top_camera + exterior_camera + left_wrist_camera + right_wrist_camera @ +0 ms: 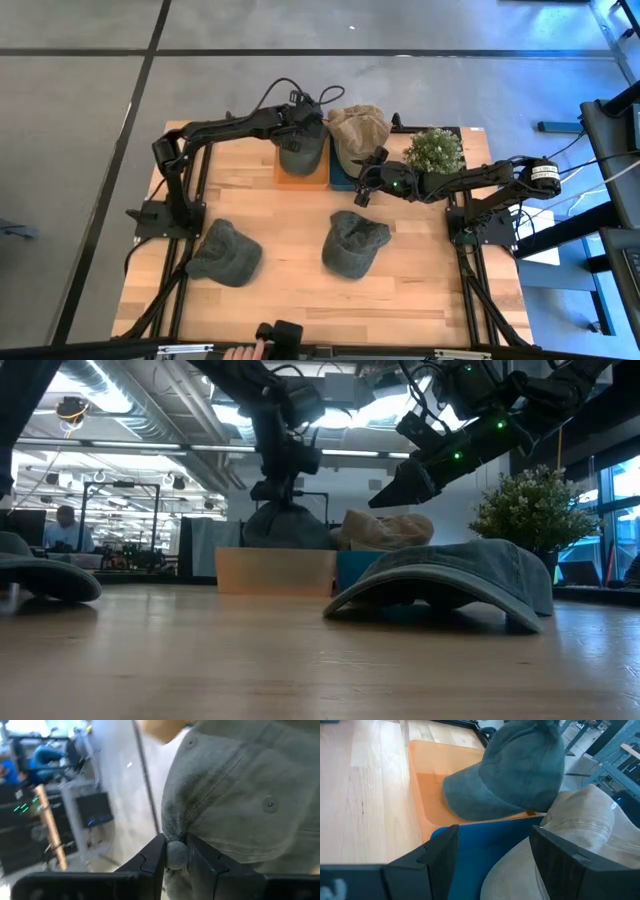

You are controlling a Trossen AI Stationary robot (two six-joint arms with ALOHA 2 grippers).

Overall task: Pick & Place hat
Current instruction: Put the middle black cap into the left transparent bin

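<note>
A grey-green cap [300, 148] sits in an orange tray [302, 178] at the table's far side; my left gripper [297, 128] is shut on it from above. A tan cap [358, 130] rests in a blue tray [340, 178] beside it. My right gripper [362, 190] is open and empty, hovering by the blue tray's near edge. Two more grey-green caps lie crown-up on the table: one at the near left [224, 252], one at the near middle [353, 243]. My left gripper pinches the cap's top button [175, 854] and the gathered cloth around it between its two fingers. The fingers come from above, pointing down. The cap hangs below them, its brim [485, 795] over the orange tray; whether it touches the tray I cannot tell.
A small potted plant [435, 152] stands at the far right of the table, beside the blue tray. Bare wood lies between the trays and the two loose caps. A person's hand [240, 351] shows at the near edge.
</note>
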